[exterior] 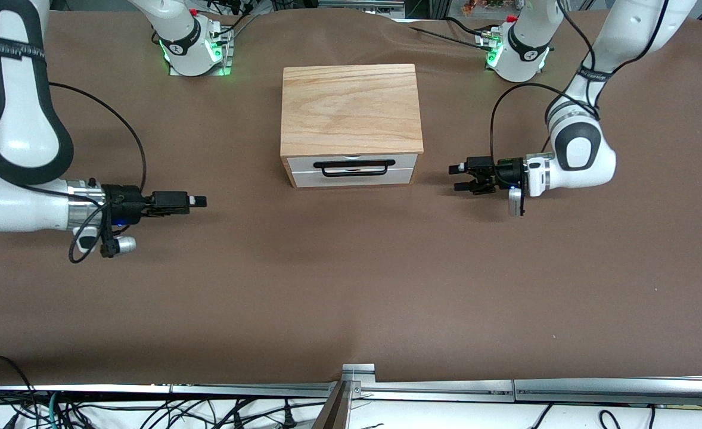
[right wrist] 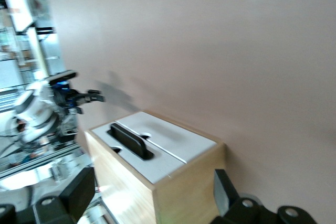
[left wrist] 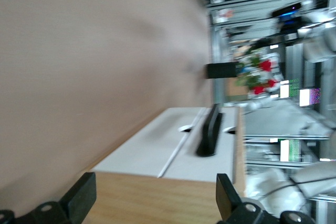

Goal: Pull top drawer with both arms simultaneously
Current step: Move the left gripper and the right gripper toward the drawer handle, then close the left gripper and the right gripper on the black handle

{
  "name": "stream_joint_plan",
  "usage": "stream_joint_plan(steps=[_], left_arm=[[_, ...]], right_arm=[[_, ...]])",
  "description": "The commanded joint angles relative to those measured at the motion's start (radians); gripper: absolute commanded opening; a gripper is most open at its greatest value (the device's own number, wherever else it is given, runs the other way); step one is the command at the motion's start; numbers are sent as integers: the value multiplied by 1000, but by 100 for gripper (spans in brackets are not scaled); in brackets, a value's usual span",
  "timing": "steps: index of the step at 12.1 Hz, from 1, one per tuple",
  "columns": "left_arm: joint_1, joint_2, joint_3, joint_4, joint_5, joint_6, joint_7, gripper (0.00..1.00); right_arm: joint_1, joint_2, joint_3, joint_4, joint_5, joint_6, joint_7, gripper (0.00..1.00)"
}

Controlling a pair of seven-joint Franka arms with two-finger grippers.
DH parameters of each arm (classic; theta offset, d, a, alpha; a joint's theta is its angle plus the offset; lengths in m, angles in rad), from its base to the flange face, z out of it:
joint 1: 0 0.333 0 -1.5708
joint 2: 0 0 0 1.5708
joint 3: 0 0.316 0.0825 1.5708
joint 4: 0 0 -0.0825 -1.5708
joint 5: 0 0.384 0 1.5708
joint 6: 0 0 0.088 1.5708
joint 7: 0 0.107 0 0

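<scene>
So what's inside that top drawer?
Can't tell: the top drawer is shut, so only its white front and black handle show. Nothing sits on the cabinet.

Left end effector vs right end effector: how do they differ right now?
Left end effector hangs beside the cabinet toward the left arm's end of the table; right end effector toward the right arm's end. The left sits closer to the cabinet, the right farther off. Both open, empty, pointing inward, neither touching the handle.
</scene>
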Motion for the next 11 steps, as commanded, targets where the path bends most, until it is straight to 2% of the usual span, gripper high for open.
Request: stream_joint_plan(steps=[1, 3, 5, 7, 9, 11], left_arm=[[-15, 99, -7, 41, -160, -140, 82, 100], [-69, 153, -9, 58, -265, -171, 120, 100], [-103, 193, -10, 93, -307, -170, 131, 92], [-126, 218, -10, 114, -337, -170, 129, 77], [-161, 235, -26, 114, -388, -162, 131, 68], [-172, 236, -52, 113, -409, -156, 120, 65]], right_arm=[[3, 101, 11, -27, 185, -17, -228, 100], [26, 137, 22, -69, 278, -15, -339, 100], [64, 179, 25, -92, 391, -14, -439, 100], [116, 227, 25, -100, 502, -17, -520, 100], [171, 264, 25, -98, 614, -8, -580, 100], [216, 301, 24, -95, 706, -8, -664, 100]])
